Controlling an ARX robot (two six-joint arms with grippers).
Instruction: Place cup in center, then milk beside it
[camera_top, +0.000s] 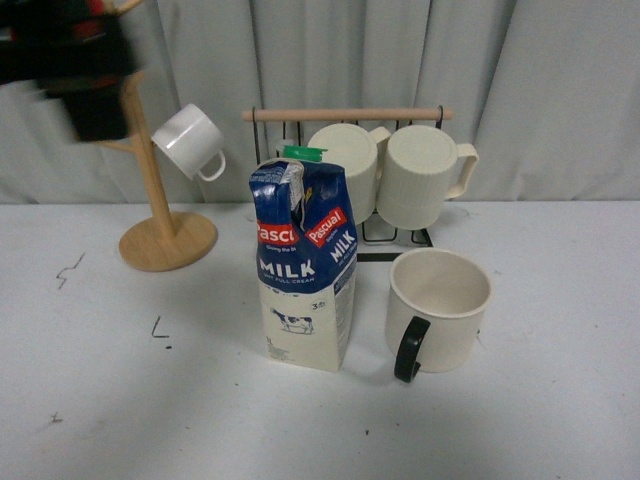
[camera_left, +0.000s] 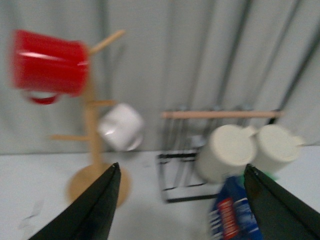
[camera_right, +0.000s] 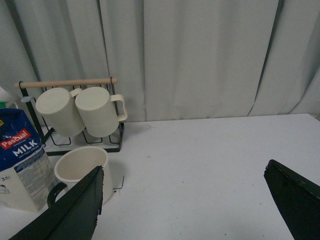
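The milk (camera_top: 302, 266) stands upright mid-table, long axis vertical, green cap toward the far edge; the carton looks stiff yet crushable and probably top-heavy, best gripped across its flat sides at mid-height. Just beside it toward the right edge sits the cup (camera_top: 438, 309), upright, rigid and likely breakable, handle toward the near edge. Left gripper (camera_left: 182, 200) and right gripper (camera_right: 190, 200) both gape wide, empty.
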